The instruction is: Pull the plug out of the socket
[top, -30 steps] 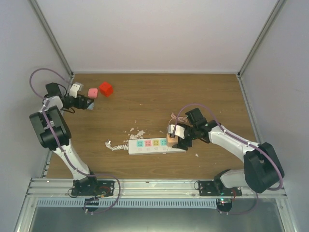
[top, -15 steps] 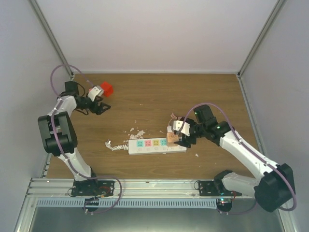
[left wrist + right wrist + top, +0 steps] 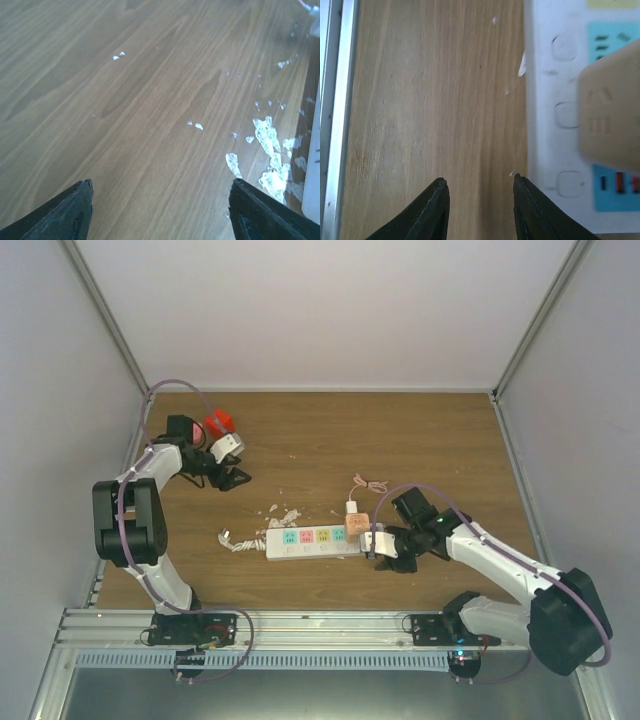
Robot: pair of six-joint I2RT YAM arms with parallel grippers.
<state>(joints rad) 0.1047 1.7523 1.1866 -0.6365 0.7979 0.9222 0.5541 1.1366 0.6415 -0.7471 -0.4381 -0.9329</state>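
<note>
1. The socket (image 3: 318, 541) lies flat on the worktop (image 3: 420, 435), close to the near edge and about in the middle. It is long and white, with a row of coloured squares on top.
2. A short twisted cord (image 3: 236, 542) comes out of its left end.
3. The plug (image 3: 357, 527) is a small tan block. It sits on the right end of the socket. A thin cord (image 3: 368, 484) runs from it toward the back of the worktop.
4. The right hand (image 3: 380, 553) is low, just beside the right end of the socket. Its fingers (image 3: 433, 212) are apart, with only bare wood between them. It holds nothing and does not touch the plug.
5. The left hand (image 3: 237, 478) is well apart from the socket, near the back left corner. Its fingers (image 3: 67, 214) are wide apart and hold nothing.
6. A red block (image 3: 218, 425) lies just behind the left hand.
7. Little white bits (image 3: 283, 513) lie on the wood just behind the socket.
</note>
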